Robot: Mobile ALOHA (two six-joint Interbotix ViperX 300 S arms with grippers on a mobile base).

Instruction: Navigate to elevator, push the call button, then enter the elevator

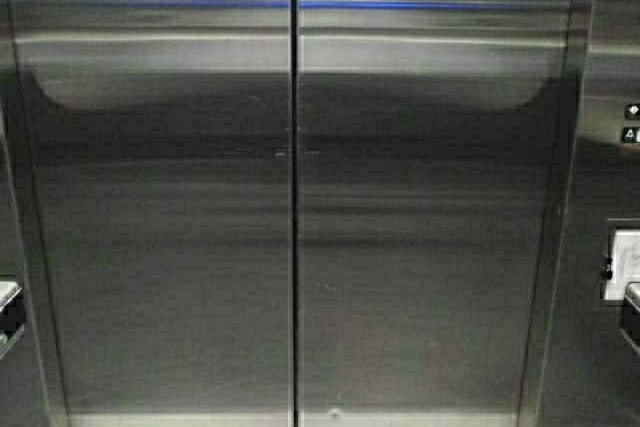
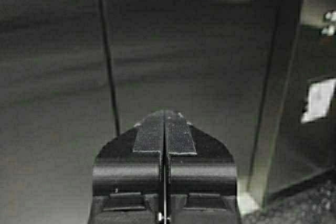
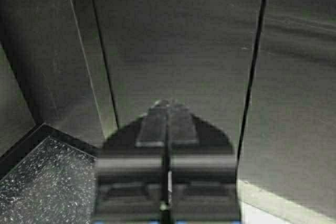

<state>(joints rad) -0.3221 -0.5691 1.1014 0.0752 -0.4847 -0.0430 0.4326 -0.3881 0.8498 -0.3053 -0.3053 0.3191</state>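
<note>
Brushed steel of the elevator point(image 1: 420, 227) fills the high view, with a dark vertical seam point(image 1: 293, 197) down the middle and a thin blue stripe point(image 1: 300, 4) across the top. A pale horizontal band runs just under the stripe. The call button is out of view. My left gripper point(image 2: 164, 113) is shut with nothing between its pads, pointing at the steel beside the seam point(image 2: 107, 66). My right gripper point(image 3: 167, 102) is also shut and empty, facing a steel panel point(image 3: 178, 45) near a corner. Only bits of both arms show at the high view's side edges.
A steel side panel on the right carries small signs point(image 1: 631, 122) and a white notice point(image 1: 622, 262), which the left wrist view also shows as a white notice point(image 2: 317, 100). Dark speckled floor point(image 3: 42, 182) meets the walls low down. The steel stands close ahead.
</note>
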